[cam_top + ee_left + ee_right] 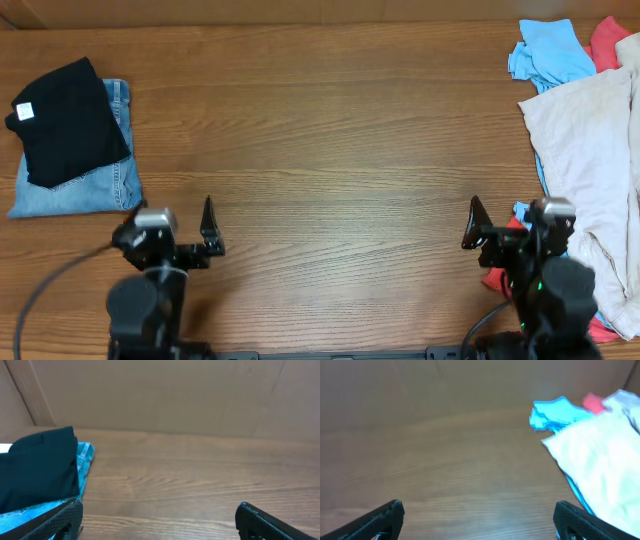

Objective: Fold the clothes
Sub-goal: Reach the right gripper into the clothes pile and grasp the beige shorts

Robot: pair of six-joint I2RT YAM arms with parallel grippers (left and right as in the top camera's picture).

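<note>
At right edge of table (330,130) | noted beige trousers (585,150) overlapping blue garment (548,50) | found left gripper (160,527), right gripper (480,522) gaping, empty | feared pinch catching both layers.

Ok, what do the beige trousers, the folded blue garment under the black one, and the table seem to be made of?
The beige trousers: probably matte woven cotton; soft rumpled folds, no shine. The folded blue garment: likely denim; faded wash, visible seam. The table: wood or wood-look laminate, smooth finish; grain lines show, which one is unclear.
</note>
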